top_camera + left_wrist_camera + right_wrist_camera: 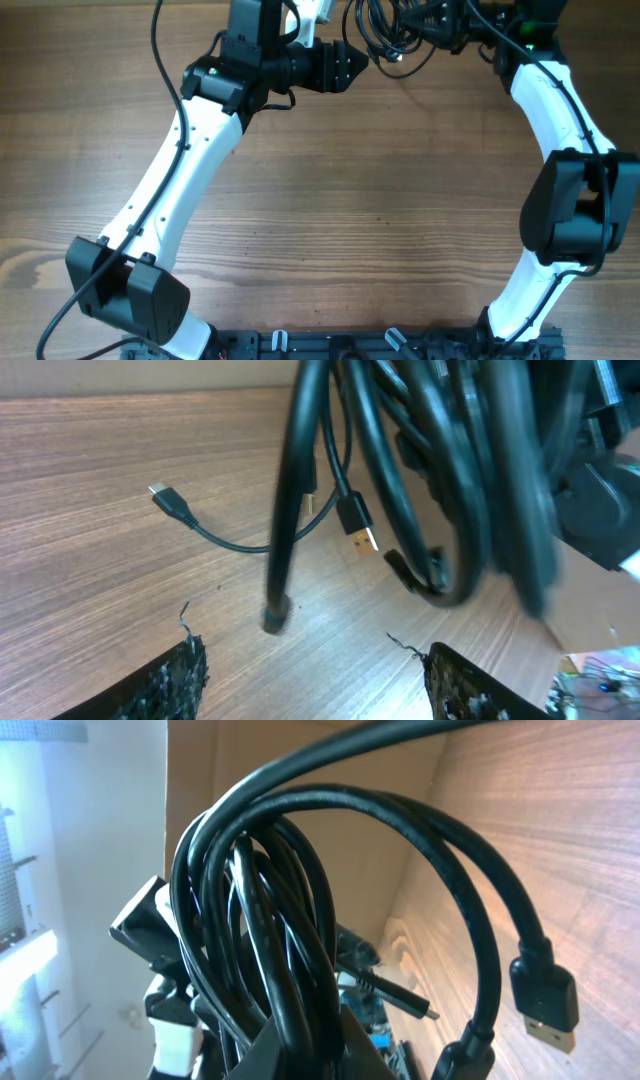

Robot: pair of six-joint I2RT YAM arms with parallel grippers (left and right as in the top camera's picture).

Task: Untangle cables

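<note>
Hanging as one knotted bundle at the far edge of the worktop [380, 200], the cables [400, 35] are not yet separated, so most of the task likely remains. The right jaws clamp the bundle aloft; the left jaws stand wide and empty just left of it. Both wrist views show loose plug ends dangling above the wood, and only the right wrist view shows the clamp itself.
</note>
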